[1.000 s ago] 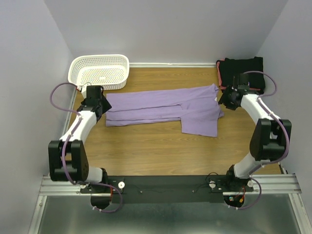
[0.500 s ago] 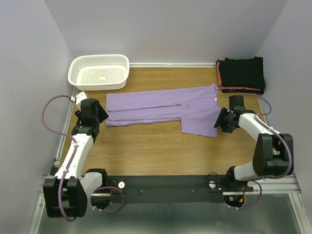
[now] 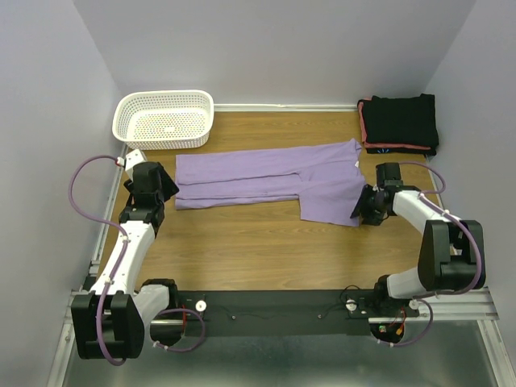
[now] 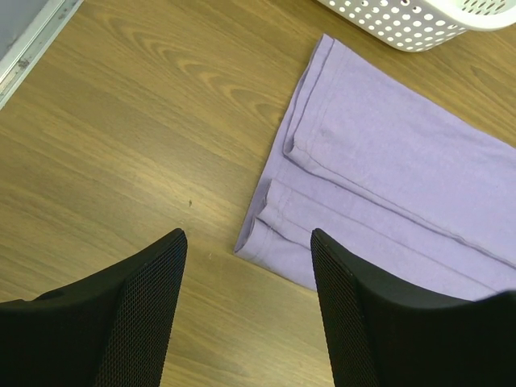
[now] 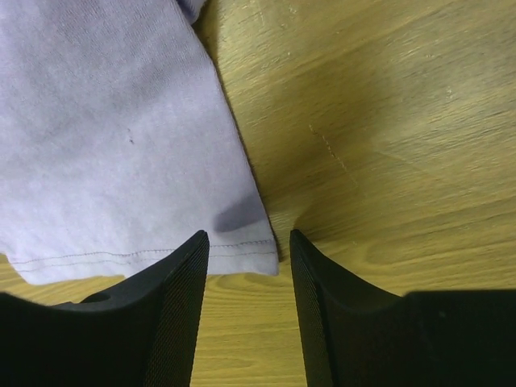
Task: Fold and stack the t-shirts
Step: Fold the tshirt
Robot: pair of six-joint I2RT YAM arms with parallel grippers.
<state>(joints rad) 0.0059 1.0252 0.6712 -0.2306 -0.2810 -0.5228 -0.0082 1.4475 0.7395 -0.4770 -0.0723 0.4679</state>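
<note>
- Left gripper: jaws apart, empty, frame left, just beside the folded end of the lavender shirt.
- Right gripper: jaws apart, shirt's lower-right hem corner between them, unclamped.

Robot lab cell, plain walls boxing a wood-grain table, arms bolted to metal rail

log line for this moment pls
state: pre-grasp | left gripper: open, beside lavender shirt left end | right gripper: open, fingers astride hem corner | black shirt stack: far right corner
</note>
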